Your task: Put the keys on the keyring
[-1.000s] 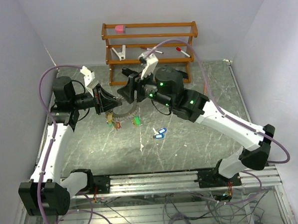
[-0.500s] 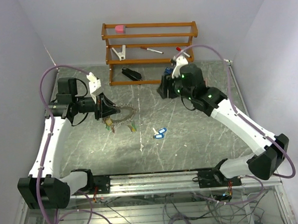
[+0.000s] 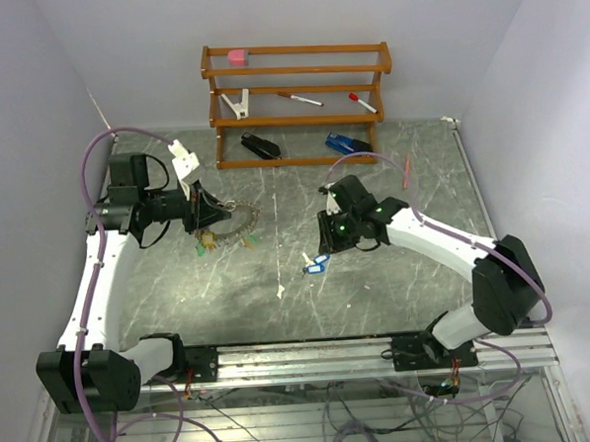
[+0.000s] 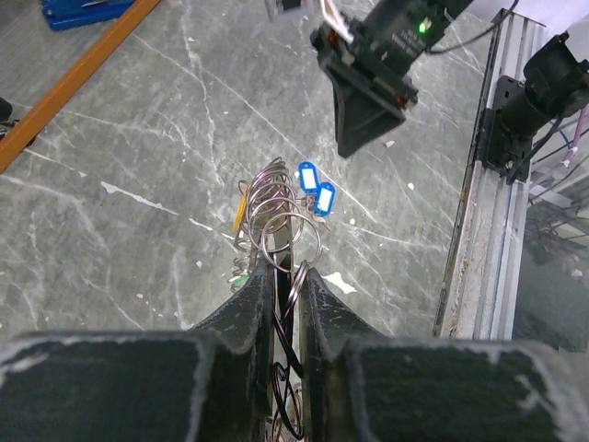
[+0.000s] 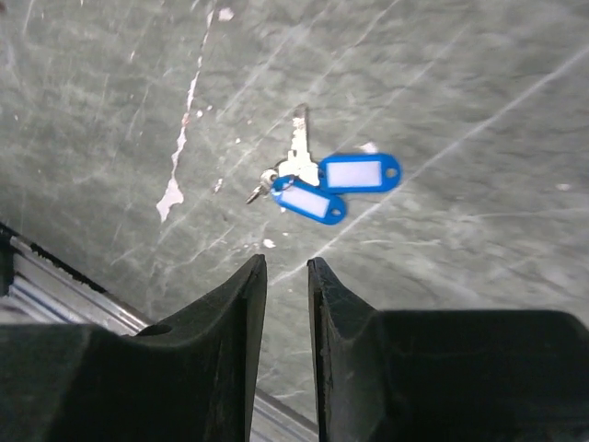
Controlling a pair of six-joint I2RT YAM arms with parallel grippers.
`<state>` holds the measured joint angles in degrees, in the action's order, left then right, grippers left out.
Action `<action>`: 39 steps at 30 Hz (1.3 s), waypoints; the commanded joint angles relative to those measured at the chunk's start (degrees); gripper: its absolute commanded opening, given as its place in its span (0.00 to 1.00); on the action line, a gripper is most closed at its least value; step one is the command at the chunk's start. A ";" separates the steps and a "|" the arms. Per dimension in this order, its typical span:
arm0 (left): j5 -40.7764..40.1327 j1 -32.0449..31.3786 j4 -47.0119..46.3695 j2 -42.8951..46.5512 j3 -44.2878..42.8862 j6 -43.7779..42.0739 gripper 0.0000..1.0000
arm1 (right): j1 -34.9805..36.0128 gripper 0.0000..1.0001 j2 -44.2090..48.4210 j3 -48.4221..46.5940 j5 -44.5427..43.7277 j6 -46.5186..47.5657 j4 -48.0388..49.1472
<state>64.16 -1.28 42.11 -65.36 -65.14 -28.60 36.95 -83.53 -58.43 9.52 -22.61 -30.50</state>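
Gripping the keyring [image 3: 238,222] by its near edge, the left jaws are clenched on the metal, and the ring juts out just past their tips. Several keys [image 3: 205,240] with green and yellow tags dangle beneath those jaws and look already threaded, so part of the job appears done. Further right, a pair of blue-tagged keys [image 5: 327,184] lies loose on the desk [image 3: 397,285], well apart from the ring and just ahead of the right jaws' tips. That pair is yet to be lifted and threaded on; no other loose key shows. The left arm [image 3: 100,281] rises from its base and bends at the elbow, wrist level, jaws aimed rightward across the desk. The right arm [image 3: 435,241] stretches low toward the middle, wrist tipped down, jaws hovering over the blue pair. Those jaws are drawn almost together, only a slit between them, and they hold nothing.
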 commanded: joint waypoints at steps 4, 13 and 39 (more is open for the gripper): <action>0.18 0.40 -5.12 1.05 1.01 2.57 0.07 | 4.71 0.27 -7.35 -1.68 0.00 -4.55 3.66; 0.08 1.06 -4.66 1.42 1.08 2.05 0.07 | 5.90 0.31 -14.13 -3.42 -1.07 -5.43 5.30; 0.77 2.78 -3.88 1.04 -0.05 1.18 0.07 | 7.34 0.25 -21.13 -6.32 -4.08 -4.38 4.70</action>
<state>63.13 0.86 40.10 -65.34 -63.75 -26.76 43.68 -103.79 -63.66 6.79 -27.31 -25.34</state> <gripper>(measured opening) 0.180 0.277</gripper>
